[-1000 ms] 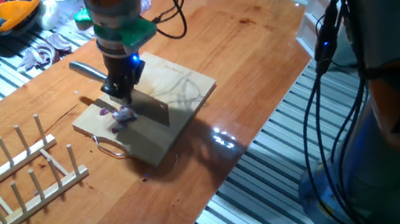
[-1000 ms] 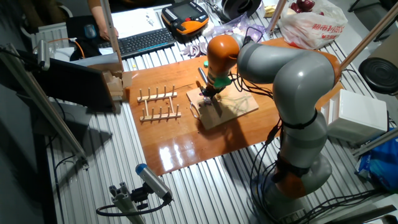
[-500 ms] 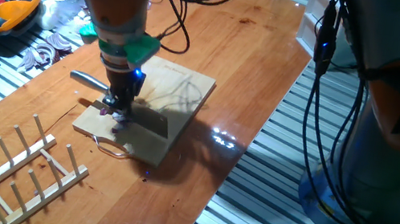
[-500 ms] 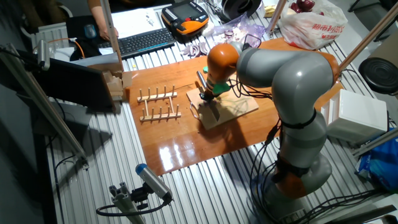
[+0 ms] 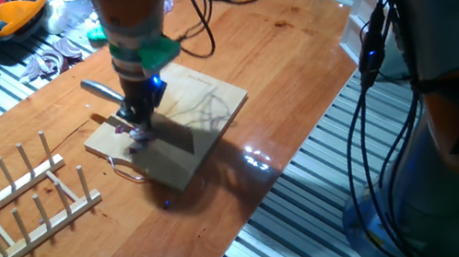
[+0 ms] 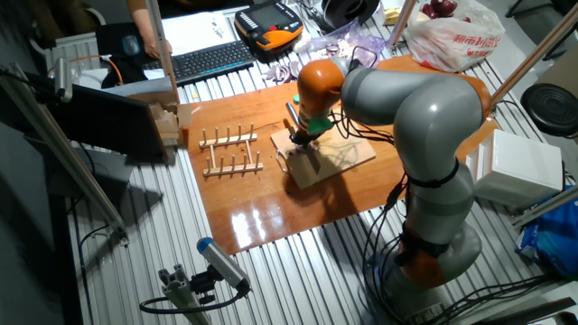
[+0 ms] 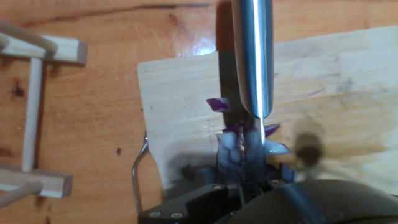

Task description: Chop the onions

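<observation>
Varnished wooden surface (image 5: pixel 252 48) carries a pale wooden cutting board (image 5: pixel 205 106) near its left edge, where the claw (image 5: pixel 134 118), clamped on a steel knife (image 7: pixel 252 62), presses through small purple-and-white onion pieces (image 7: pixel 233 146); loose bits could scatter off the board's near edge.

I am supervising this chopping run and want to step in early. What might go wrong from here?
The onions lie near the cutting board's edge, so another chop may flick bits onto the table; one purple speck seems to lie off the board already. Pieces cling around the knife and may ride up with it. The board sits loose on the table, so a downward press near its edge might shift it.
</observation>
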